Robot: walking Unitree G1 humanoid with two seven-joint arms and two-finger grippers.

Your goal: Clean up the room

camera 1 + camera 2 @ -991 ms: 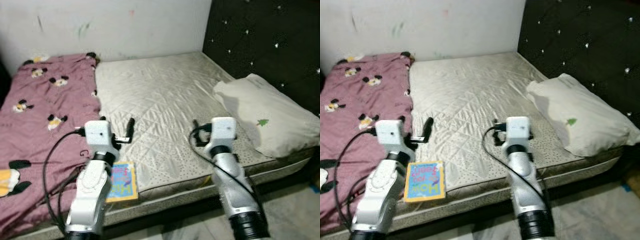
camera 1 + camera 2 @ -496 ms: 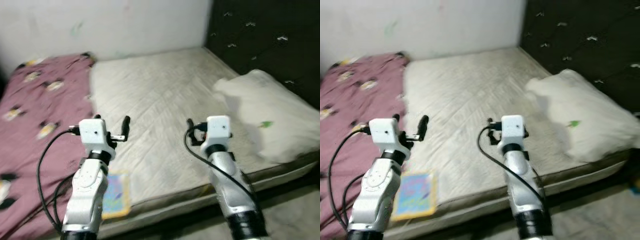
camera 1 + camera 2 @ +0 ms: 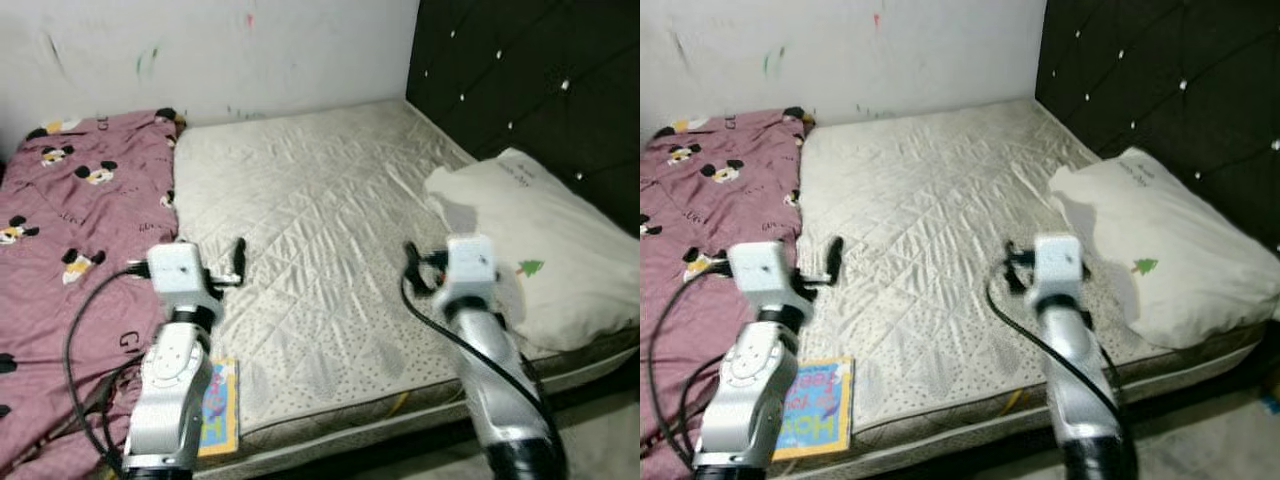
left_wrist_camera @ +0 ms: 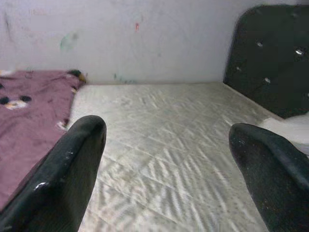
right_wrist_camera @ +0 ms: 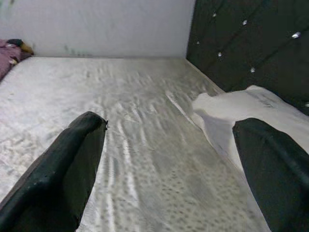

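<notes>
Colourful book [image 3: 219, 409] half-hidden by left arm [image 3: 175, 385]

A home bedroom: a bare quilted mattress [image 3: 310, 230], a pillow [image 3: 540, 250], a cartoon-print blanket [image 3: 70, 230] and a tufted headboard [image 3: 530, 80].

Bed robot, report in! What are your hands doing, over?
Left gripper open, empty, over the mattress. Right gripper open, empty, near the pillow. Book at the mattress's front edge, untouched. Pink blanket spread on the left.
</notes>
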